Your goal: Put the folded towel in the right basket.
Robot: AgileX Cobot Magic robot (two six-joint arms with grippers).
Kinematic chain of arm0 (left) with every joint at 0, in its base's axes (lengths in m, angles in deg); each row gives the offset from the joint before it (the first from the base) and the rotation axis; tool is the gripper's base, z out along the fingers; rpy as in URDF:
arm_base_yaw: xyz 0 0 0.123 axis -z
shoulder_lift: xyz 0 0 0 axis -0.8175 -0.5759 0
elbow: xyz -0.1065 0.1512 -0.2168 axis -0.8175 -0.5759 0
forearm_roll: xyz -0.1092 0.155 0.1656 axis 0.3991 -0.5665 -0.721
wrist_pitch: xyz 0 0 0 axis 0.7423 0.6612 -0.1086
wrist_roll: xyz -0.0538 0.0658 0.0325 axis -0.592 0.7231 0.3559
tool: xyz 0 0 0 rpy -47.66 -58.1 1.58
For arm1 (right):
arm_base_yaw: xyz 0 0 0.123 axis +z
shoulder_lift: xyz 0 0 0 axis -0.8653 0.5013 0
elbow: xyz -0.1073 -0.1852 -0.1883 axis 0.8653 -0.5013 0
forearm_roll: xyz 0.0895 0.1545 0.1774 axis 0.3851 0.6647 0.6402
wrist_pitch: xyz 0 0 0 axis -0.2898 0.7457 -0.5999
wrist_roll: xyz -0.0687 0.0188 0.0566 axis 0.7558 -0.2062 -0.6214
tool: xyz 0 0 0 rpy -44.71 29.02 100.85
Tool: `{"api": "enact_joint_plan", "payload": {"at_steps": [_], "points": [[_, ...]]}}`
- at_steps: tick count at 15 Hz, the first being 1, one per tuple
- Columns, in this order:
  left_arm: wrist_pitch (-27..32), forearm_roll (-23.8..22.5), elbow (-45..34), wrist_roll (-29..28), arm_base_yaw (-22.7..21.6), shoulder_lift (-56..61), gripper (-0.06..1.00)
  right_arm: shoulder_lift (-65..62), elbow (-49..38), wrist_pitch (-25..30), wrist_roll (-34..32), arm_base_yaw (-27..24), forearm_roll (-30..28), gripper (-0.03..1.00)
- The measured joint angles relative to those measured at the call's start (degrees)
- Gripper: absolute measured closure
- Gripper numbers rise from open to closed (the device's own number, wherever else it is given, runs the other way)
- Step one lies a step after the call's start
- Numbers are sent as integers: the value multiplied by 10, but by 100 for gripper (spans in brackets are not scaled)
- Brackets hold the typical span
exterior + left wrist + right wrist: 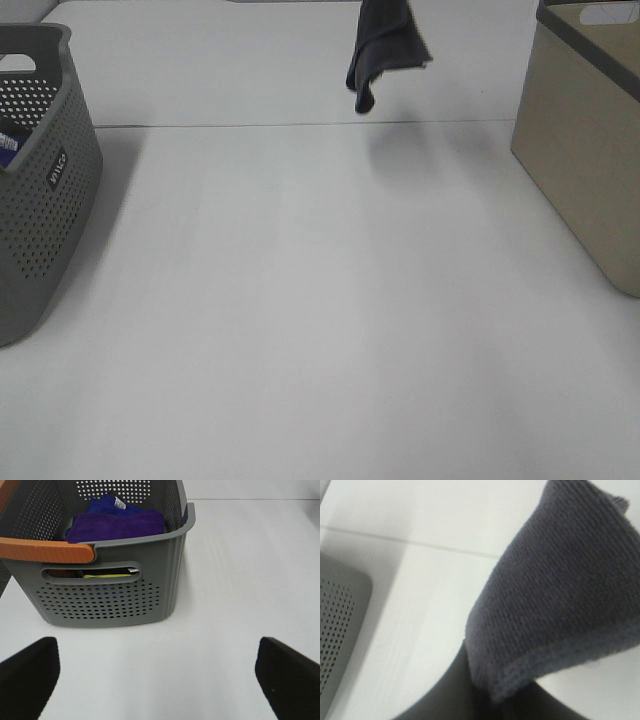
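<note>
The dark grey towel point(385, 50) hangs in the air at the top of the exterior view, above the far middle of the table and left of the beige right basket point(590, 130). The gripper holding it is above the frame there. In the right wrist view the towel point(560, 590) fills most of the right half of the picture, and my right gripper point(485, 705) is shut on it, mostly hidden by the cloth. My left gripper point(160, 680) is open and empty over the table, in front of the grey left basket point(115, 595).
The grey perforated basket point(40, 190) stands at the table's left edge and holds purple and blue towels point(117, 522). An orange handle point(47, 552) crosses its rim. A seam point(250, 125) runs across the white table at the back.
</note>
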Motion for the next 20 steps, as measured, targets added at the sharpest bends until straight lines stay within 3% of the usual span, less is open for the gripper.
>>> {"api": "enact_joint_plan", "payload": {"at_steps": [3, 5, 8, 11, 13, 14, 15, 17, 20], "points": [[0, 0, 0, 0, 0, 0, -5, -115, 1, 0, 28, -69, -139, 91], [0, 0, 0, 0, 0, 0, -5, -139, 1, 0, 32, -116, -202, 91], [0, 0, 0, 0, 0, 0, -5, -135, 1, 1, 33, -190, -228, 91], [0, 0, 0, 0, 0, 0, -5, -110, 1, 2, 26, -218, -233, 90], [0, 0, 0, 0, 0, 0, -5, -88, -9, 2, 25, -221, -243, 74], [0, 0, 0, 0, 0, 0, -5, -84, -46, 2, 25, -220, -250, 33], [0, 0, 0, 0, 0, 0, -5, -84, -64, 2, 25, -220, -260, 17], [0, 0, 0, 0, 0, 0, -5, -84, -84, 2, 25, -220, -268, 6], [0, 0, 0, 0, 0, 0, -5, -85, -91, 2, 25, -218, -224, 1]]}}
